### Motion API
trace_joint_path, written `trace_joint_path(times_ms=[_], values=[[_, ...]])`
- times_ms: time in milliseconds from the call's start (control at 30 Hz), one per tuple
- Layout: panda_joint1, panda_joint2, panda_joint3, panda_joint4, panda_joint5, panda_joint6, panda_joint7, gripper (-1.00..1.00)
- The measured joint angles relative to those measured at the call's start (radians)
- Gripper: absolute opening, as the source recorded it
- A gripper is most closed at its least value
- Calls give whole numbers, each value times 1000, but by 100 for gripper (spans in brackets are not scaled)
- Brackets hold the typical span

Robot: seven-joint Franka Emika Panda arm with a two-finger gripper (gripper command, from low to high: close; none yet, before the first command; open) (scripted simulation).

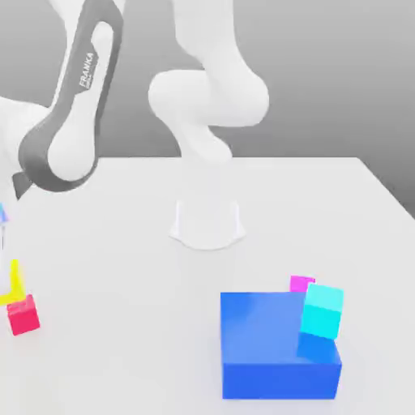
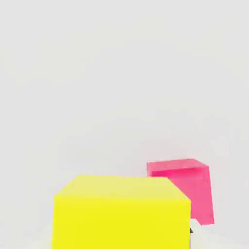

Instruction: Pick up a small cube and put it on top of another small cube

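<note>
The small yellow cube (image 1: 11, 285) shows at the exterior view's far left edge, partly cut off, just above and beside the small red cube (image 1: 24, 315), which rests on the white table (image 1: 146, 267). In the hand view the yellow cube (image 2: 120, 213) fills the near foreground, very close to the camera. The red cube (image 2: 187, 187) stands just behind it and to one side. The arm (image 1: 69, 121) reaches down toward that spot, and the gripper itself lies past the exterior view's left edge.
A big blue block (image 1: 275, 344) stands at the front of the exterior view's right. A cyan cube (image 1: 322, 310) leans tilted on its top corner, and a magenta cube (image 1: 301, 283) peeks out behind it. The robot base (image 1: 207, 223) is at the middle back.
</note>
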Motion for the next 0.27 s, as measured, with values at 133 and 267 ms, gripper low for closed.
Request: trace_joint_path(times_ms=[133, 267], values=[[-62, 127, 78, 2, 143, 112, -91, -100], [-76, 151, 97, 4, 168, 131, -109, 100]])
